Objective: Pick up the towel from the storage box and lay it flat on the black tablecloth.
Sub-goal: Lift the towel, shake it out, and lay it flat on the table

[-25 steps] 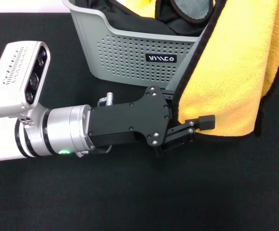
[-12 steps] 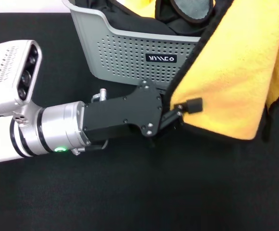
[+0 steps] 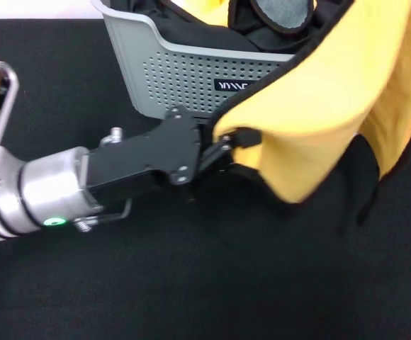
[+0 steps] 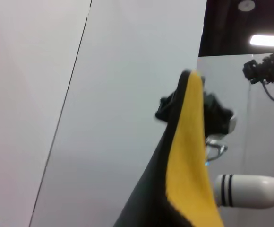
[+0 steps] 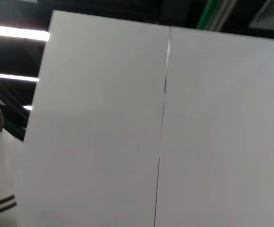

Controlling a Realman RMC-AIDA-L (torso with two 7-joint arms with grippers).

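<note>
The orange-yellow towel (image 3: 312,92) with black edging hangs from above the light grey storage box (image 3: 184,78) with its lower end in the air over the black tablecloth (image 3: 191,283). My left gripper (image 3: 235,142) reaches in from the left in front of the box and is shut on the towel's lower black edge. In the left wrist view the towel (image 4: 186,165) rises to a peak held by my right gripper (image 4: 193,101), which is shut on it high above. The right gripper is out of the head view.
The box stands at the far middle of the tablecloth, with dark cloth inside it (image 3: 212,28). Bare tablecloth stretches in front of and to the left of the box. The right wrist view shows white wall panels, ceiling lights and part of a white robot arm.
My left gripper has moved left and toward the box, closing on the towel's lower edge and pulling it leftward. The towel's bottom hem has risen and bunched.
</note>
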